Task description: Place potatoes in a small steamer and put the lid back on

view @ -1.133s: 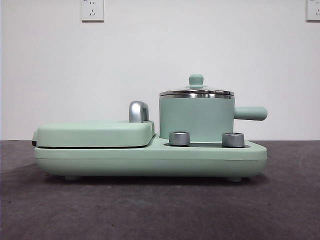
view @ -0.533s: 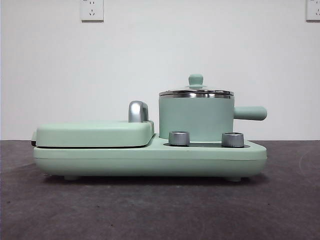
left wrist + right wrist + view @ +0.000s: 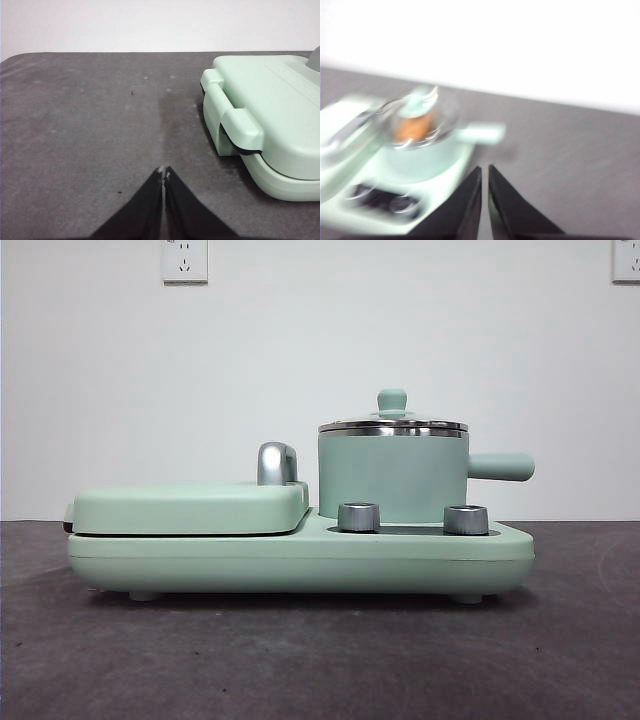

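Even bright light, front and left views sharp, right wrist view motion-blurred

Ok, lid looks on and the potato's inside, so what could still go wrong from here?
The right wrist view is blurred, so the lid can't be checked there, though it looks level on the small steamer from the front. The side handle sticks out toward the right gripper and could be clipped. The potato shows only as an orange blur.
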Motion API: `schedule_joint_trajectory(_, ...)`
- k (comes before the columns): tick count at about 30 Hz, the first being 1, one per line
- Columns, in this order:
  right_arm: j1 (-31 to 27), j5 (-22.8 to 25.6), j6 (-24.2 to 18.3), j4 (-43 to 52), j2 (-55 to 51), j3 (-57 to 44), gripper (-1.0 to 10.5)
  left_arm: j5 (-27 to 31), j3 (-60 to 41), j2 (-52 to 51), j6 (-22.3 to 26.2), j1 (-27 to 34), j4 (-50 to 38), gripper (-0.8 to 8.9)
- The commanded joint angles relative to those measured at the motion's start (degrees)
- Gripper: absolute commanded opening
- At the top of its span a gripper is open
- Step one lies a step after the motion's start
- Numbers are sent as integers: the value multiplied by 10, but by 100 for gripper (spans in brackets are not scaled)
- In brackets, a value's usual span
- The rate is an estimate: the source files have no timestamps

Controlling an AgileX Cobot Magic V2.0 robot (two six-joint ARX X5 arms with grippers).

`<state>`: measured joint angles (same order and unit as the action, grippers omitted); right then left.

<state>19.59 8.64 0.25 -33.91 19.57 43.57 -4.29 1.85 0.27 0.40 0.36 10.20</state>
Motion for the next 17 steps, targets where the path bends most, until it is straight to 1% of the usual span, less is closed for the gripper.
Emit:
schedule_joint_trajectory(1,-58,-30,-33,37,-21,-96,17,0,-10,-1,2,0,5,7)
schedule_joint_trajectory(5,-128,-115,-41,140,-69,-252,17,0,-10,-1,2,0,5,7)
schedule_joint_trajectory(7,-154,-132,-41,186,-95,-315,17,0,-10,-1,2,0,5,7)
schedule_joint_trajectory(9,-173,-132,-42,229,-119,-369,17,0,-10,-1,2,0,5,7)
schedule_joint_trajectory(12,-187,-131,-43,273,-152,-422,17,0,-10,-1,2,0,5,7)
schedule_joint_trajectory(13,-188,-130,-48,260,-165,-429,17,0,-10,-1,2,0,5,7)
schedule_joint_trajectory(15,-189,-127,-74,235,-190,-429,17,0,-10,-1,2,0,5,7)
schedule_joint_trajectory(17,-189,-115,-89,253,-193,-429,17,0,-10,-1,2,0,5,7)
